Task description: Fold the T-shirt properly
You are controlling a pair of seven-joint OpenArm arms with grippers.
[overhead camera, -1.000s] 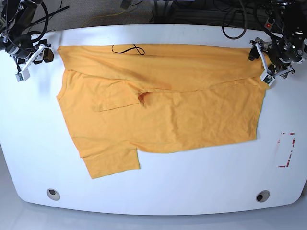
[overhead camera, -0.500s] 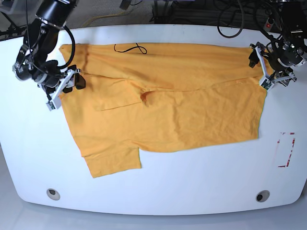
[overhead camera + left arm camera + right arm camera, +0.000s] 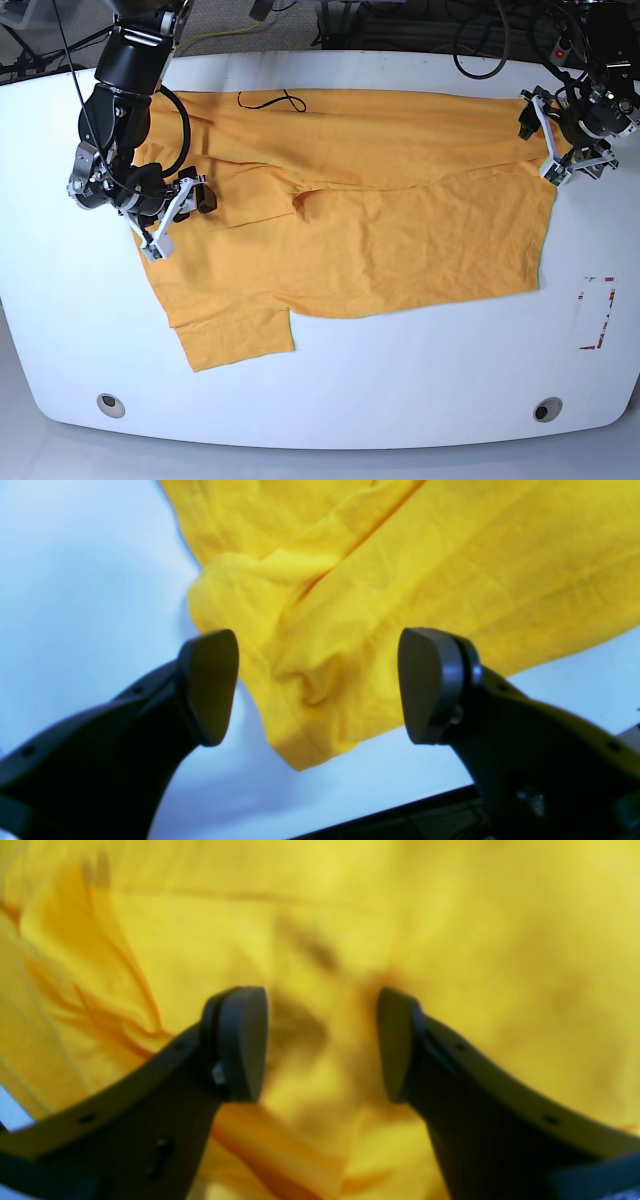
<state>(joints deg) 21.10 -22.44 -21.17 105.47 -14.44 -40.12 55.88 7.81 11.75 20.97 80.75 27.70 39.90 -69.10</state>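
The orange-yellow T-shirt [image 3: 360, 225] lies spread on the white table [image 3: 400, 380], its top strip folded down, with a curving black line [image 3: 265, 101] at the far edge. One sleeve sticks out at the lower left. My right gripper [image 3: 180, 215] hovers over the shirt's left side, by the folded-in sleeve. It is open in the right wrist view [image 3: 320, 1040], with only blurred yellow cloth below the fingers. My left gripper [image 3: 543, 138] is at the shirt's far right corner. It stands open [image 3: 317, 685], and the bunched corner of the T-shirt [image 3: 310, 680] lies beneath the gap, ungripped.
A red-and-white marked rectangle [image 3: 597, 312] sits near the table's right edge. Two round holes [image 3: 111, 405] [image 3: 547, 409] lie near the front edge. Cables and dark gear crowd the space behind the table's far edge.
My right arm has swung from off the table's far left corner down onto the shirt's left side, and its jaws have widened a little. The left gripper has stayed at the right corner.
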